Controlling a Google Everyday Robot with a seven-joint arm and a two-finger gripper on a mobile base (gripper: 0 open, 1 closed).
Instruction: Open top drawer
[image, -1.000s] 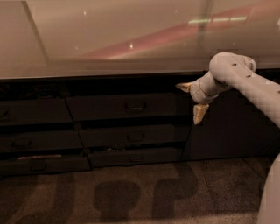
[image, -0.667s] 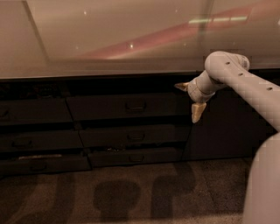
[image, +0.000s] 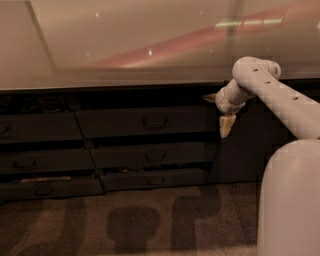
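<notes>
The top drawer (image: 115, 122) is located in the centre column of the cabinet, directly under the edge of the tabletop (image: 125, 45). Its front is seen flush with the neighbouring fronts, so it is judged fully closed, as it was a second ago. Its loop handle (image: 155, 120) is not contacted.

The end effector (image: 218, 114) is positioned just beyond the right end of the drawer front, at about drawer height and well apart from the handle. Its fingers are spread apart and nothing is held. Its position is almost unchanged over the last second; only the lower finger is raised slightly.

The main change is found in the arm (image: 285, 100): its upper joint is shifted leftward, and its near link is brought further into view at lower right.

The approach is therefore judged to be under way. No pull is seen yet. The lower drawer fronts (image: 150, 155) are undisturbed.
</notes>
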